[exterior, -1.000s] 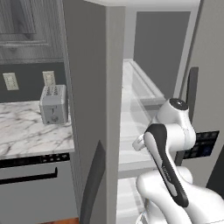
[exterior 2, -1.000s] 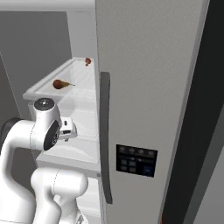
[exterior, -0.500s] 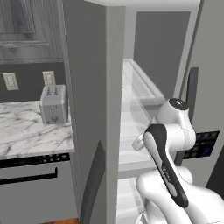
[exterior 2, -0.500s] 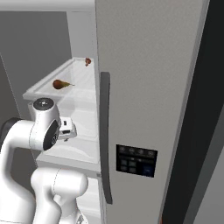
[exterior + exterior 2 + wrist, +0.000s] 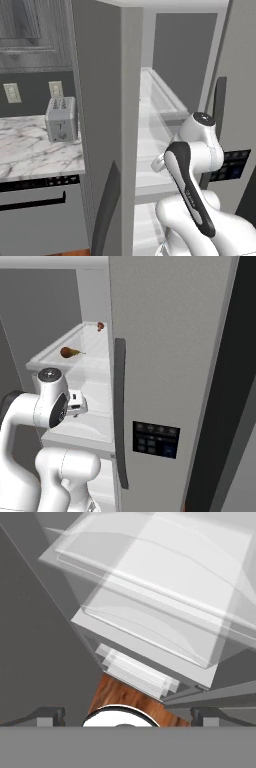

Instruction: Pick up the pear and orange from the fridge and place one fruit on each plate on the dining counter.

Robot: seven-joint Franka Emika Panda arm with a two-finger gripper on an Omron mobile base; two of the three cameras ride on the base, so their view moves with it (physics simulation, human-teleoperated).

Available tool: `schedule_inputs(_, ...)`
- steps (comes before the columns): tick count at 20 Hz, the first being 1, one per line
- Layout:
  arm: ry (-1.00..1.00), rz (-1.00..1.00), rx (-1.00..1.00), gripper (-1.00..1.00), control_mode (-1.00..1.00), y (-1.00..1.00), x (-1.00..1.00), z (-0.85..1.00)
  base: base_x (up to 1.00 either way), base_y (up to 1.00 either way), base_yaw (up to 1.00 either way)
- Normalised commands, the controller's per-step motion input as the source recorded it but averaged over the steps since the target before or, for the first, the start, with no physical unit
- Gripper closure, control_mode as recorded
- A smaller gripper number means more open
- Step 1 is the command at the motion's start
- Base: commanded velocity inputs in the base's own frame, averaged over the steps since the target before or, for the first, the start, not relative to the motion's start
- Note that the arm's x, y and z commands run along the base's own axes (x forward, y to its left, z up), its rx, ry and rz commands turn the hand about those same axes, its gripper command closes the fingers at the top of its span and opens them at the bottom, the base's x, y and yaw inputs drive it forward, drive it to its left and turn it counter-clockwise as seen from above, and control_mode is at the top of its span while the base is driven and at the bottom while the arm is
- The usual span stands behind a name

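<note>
Grey fridge (image 5: 170, 356): left door open, white shelves showing.
Pear (image 5: 68, 352): reddish-brown, on upper shelf (image 5: 55, 358), well above arm.
Gripper (image 5: 128, 714): jaws spread wide, nothing between, aimed down at fridge drawers.
Change: none, arm unmoved.
Toaster (image 5: 61, 119): on marble worktop (image 5: 30, 150).

Count of things at the open fridge

One fridge (image 5: 165, 356) with two doors and two dark handles; one dispenser panel (image 5: 155, 439); two fruits on the upper shelf at 10 o'clock in the right base view: one pear (image 5: 69, 352), one small reddish fruit (image 5: 100, 326). One toaster (image 5: 61, 119), two wall sockets, one robot arm.
</note>
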Motion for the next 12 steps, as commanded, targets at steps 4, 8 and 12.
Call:
schedule_inputs(4,-0.08,0.0,0.01,-1.0,-1.0,0.0,-0.12,0.06,-0.13,0.0,0.0)
schedule_inputs(8,-0.23,0.0,0.02,-1.0,-1.0,0.0,-0.24,0.26,0.0,0.0,0.0)
schedule_inputs(12,-0.11,-0.02,0.0,-1.0,-1.0,0.02,-0.17,0.37,0.0,0.0,0.0)
